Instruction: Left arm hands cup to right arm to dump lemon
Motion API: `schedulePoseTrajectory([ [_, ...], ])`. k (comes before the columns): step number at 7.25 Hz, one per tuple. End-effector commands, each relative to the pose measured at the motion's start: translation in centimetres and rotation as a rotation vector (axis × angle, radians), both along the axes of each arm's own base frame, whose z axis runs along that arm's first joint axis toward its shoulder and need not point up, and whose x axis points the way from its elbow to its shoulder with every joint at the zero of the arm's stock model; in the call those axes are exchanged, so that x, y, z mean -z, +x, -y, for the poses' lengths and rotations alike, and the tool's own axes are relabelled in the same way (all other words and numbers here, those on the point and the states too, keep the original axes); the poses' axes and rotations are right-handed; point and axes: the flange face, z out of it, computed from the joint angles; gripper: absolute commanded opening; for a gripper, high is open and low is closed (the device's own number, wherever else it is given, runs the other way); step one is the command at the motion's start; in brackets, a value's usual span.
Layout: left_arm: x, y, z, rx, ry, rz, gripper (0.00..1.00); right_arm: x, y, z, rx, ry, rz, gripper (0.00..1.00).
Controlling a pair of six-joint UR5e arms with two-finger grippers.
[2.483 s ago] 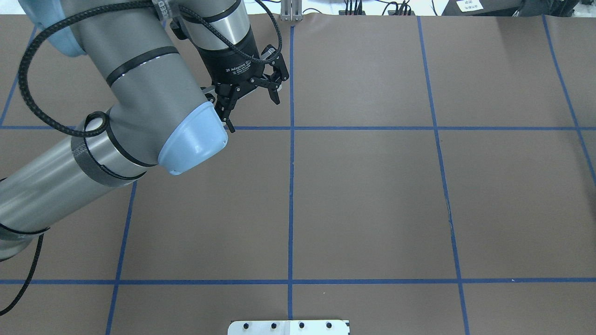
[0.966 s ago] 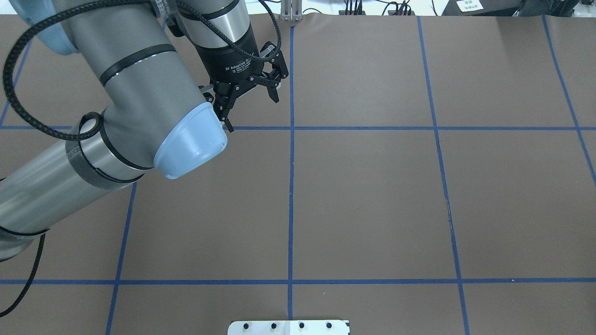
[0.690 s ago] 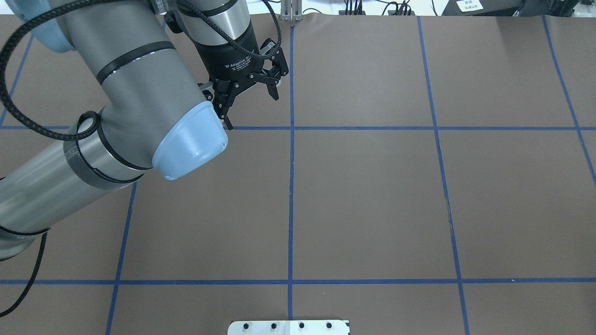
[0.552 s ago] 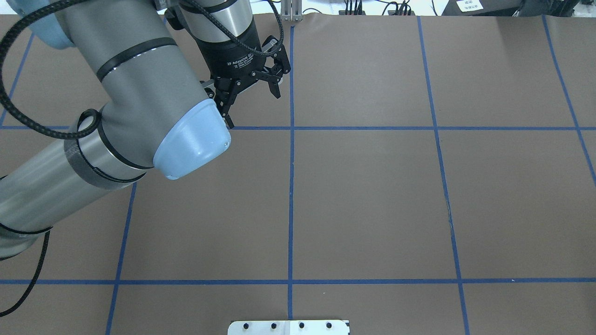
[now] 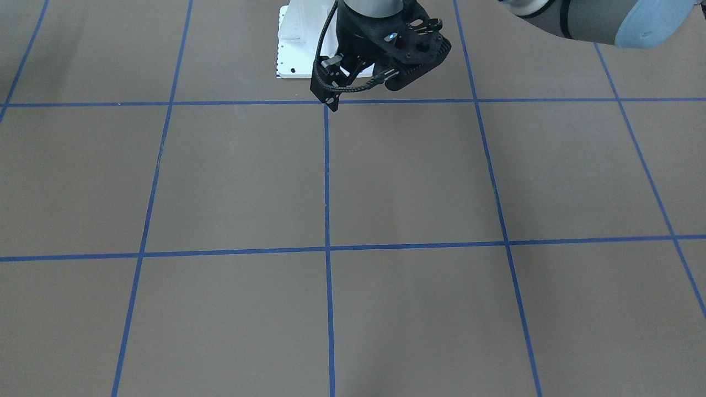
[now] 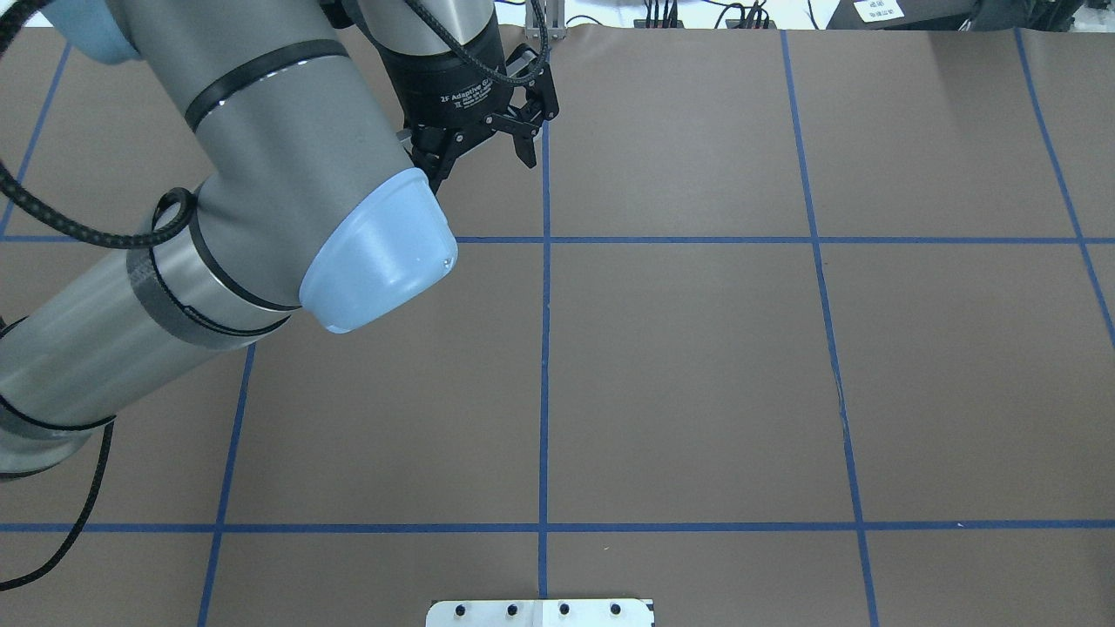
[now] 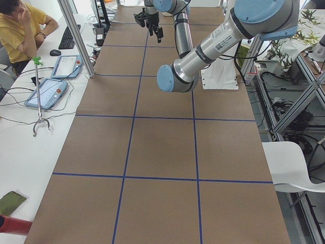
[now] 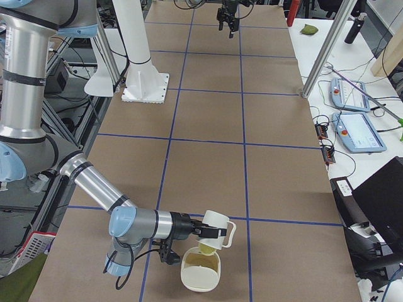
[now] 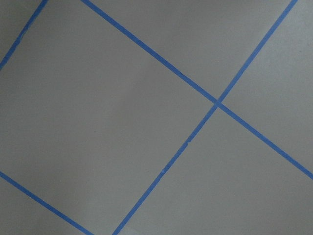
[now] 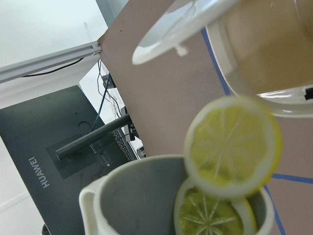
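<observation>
My left gripper (image 6: 479, 161) hangs open and empty above the desk (image 6: 697, 366). The right gripper (image 8: 196, 231) is clamped on a white cup. The cup (image 8: 215, 228) tips over a white container (image 8: 200, 274), lemon (image 10: 232, 147) between them.

Table (image 6: 697, 374): one long surface under a brown covering, marked off into rectangles by a blue tape grid (image 6: 544, 348). Lying directly on it are two items. A white base plate (image 5: 292, 55) with bolt holes sits at the robot's edge, straddling the centre tape line. A white container (image 8: 200, 274) stands near the end on the robot's right.
</observation>
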Motion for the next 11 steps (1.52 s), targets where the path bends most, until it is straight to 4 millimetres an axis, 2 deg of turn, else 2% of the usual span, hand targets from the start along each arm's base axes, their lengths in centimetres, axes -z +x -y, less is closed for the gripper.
schedulePoseTrajectory([
  [1,-0.03,0.12,0.14,0.011,0.014,0.015,1.00,-0.49,1.39,-1.19,-0.054,-0.060,0.124,0.00],
  [4,0.38,0.08,0.11,0.018,0.023,0.019,1.00,-0.81,1.59,-1.79,-0.074,-0.067,0.154,0.00],
  [11,0.17,0.49,0.01,0.012,0.016,0.029,1.00,-0.15,1.70,-1.29,-0.075,-0.051,0.151,0.00],
])
